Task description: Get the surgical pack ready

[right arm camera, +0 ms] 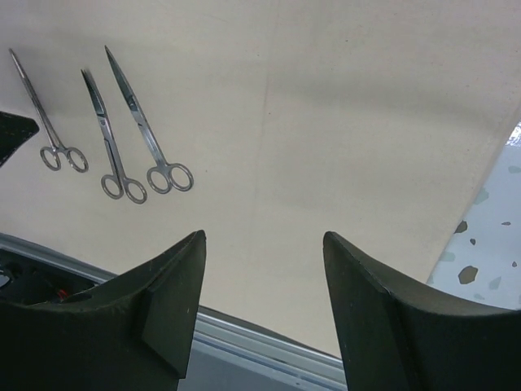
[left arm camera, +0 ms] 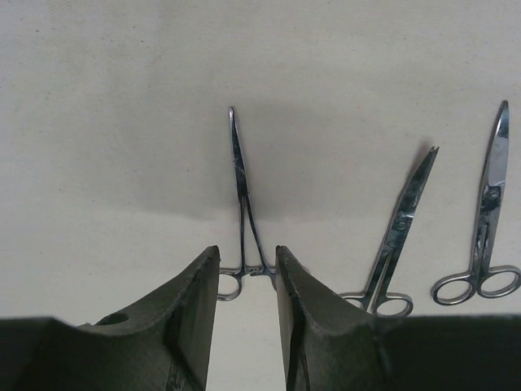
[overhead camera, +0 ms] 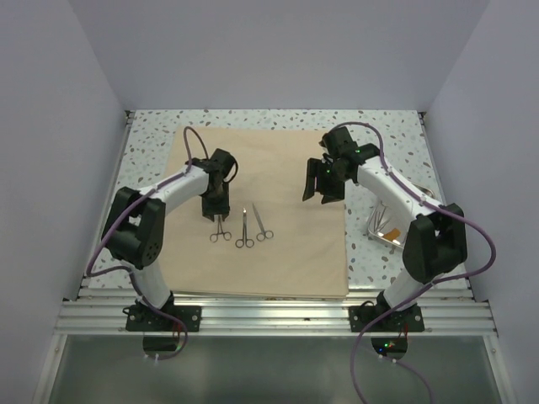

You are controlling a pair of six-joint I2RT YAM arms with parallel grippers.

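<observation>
Left end effector (left arm camera: 247, 251) splayed, vertical above forceps (left arm camera: 238, 163); right end effector (right arm camera: 264, 236) splayed, empty, tilted.

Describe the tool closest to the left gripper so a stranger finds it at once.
A big tan cloth covers most of the table, and three steel tools lie in a row near its middle. Take the leftmost tool, its shanks just below the open fingers of the left gripper; it is the slimmest, with needle-thin tips.
</observation>
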